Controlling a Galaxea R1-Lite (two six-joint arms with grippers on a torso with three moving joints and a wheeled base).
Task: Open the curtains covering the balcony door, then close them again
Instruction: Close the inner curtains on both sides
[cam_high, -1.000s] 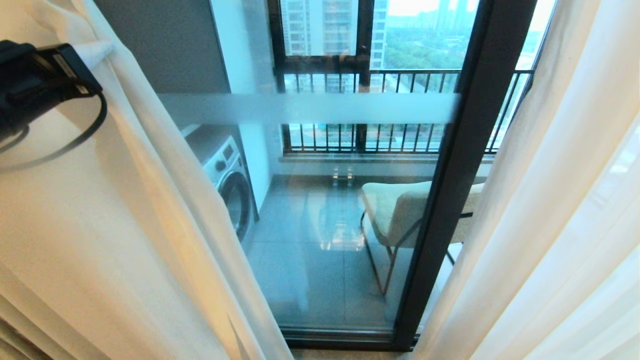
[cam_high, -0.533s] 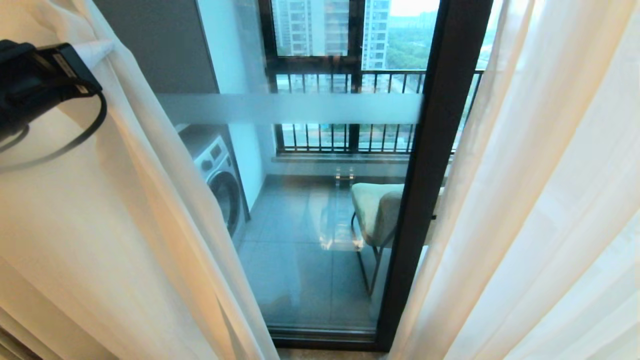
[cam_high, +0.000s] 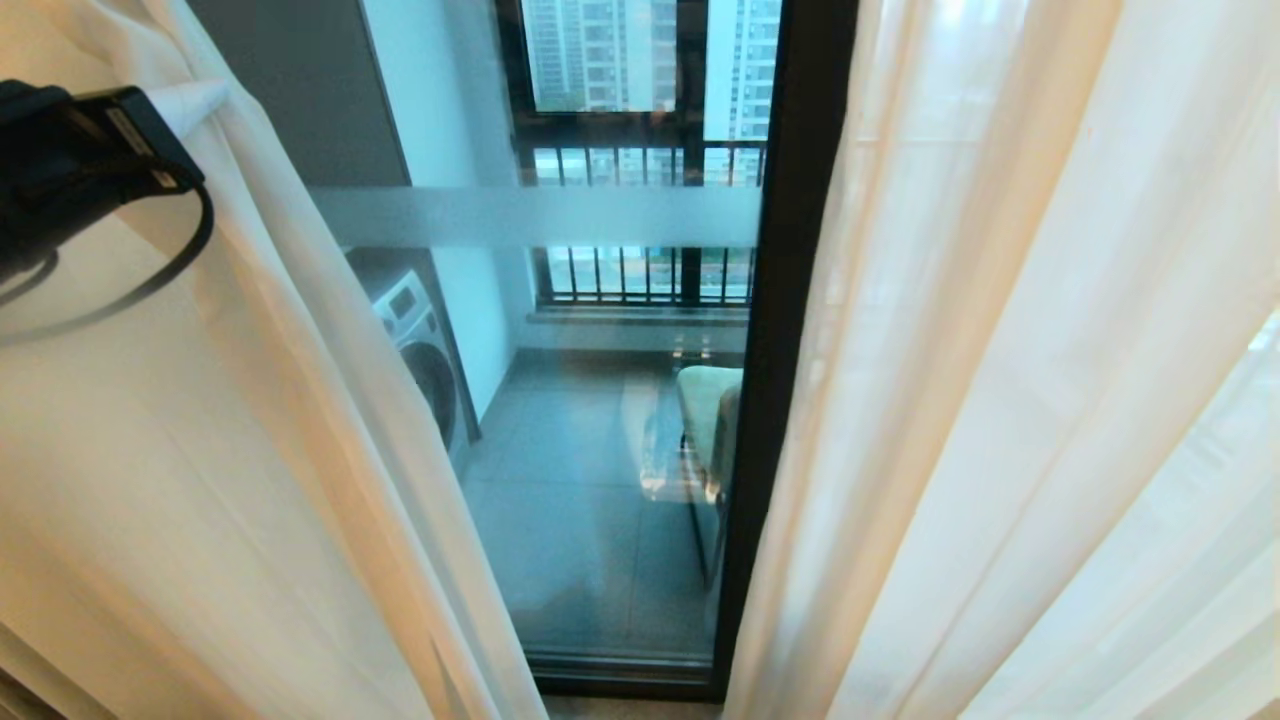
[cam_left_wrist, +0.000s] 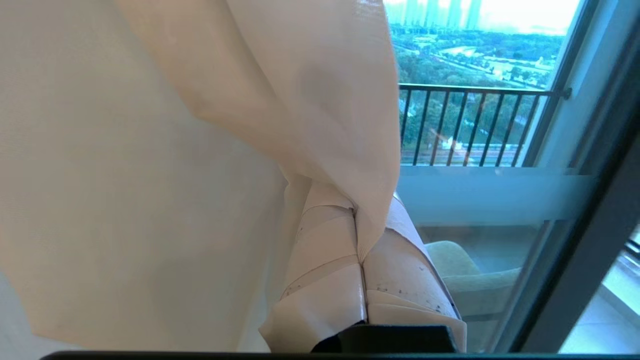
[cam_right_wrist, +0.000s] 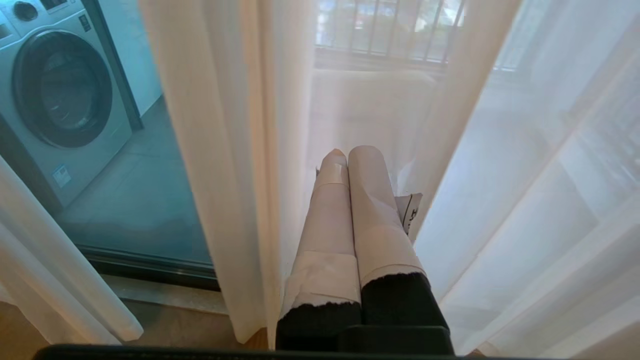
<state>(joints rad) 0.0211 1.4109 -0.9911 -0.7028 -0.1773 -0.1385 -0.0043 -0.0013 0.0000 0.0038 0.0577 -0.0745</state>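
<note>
1. On the far left of the head view, the left gripper (cam_high: 190, 105) is clamped on the inner edge of the left sheer curtain (cam_high: 250, 420). The left wrist view confirms it: the taped fingers (cam_left_wrist: 350, 270) are pressed together with a fold of cloth pinched between them.
2. The fabric looks thin, light and limp. It should trail wherever the grip goes, and it may slip from smooth pads. The hemmed edge, where the cloth is doubled, seems the firmest place to hold.
3. In the middle, the balcony door (cam_high: 770, 400) shows through the gap between the panels, its frosted band (cam_high: 540, 216) crossing the glass. A washing machine (cam_high: 420, 350) and a chair (cam_high: 705, 410) stand beyond.
4. On the right hangs the right sheer curtain (cam_high: 1000, 400).
5. The right gripper (cam_right_wrist: 350, 155) is clenched and grasps nothing, its tips nosed against that sheer's folds.
</note>
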